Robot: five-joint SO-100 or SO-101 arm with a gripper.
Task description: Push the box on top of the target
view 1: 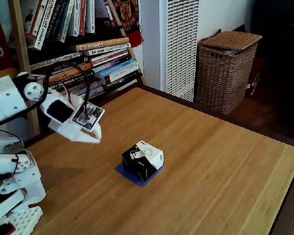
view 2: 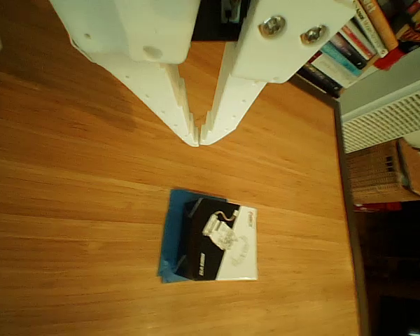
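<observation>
Jaws closed, short of the box [view 2: 217,241]

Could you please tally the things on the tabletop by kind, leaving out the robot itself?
Box: 1
Blue tape target: 1
Total: 2
The box sits on the target, with blue tape showing along one side.
</observation>
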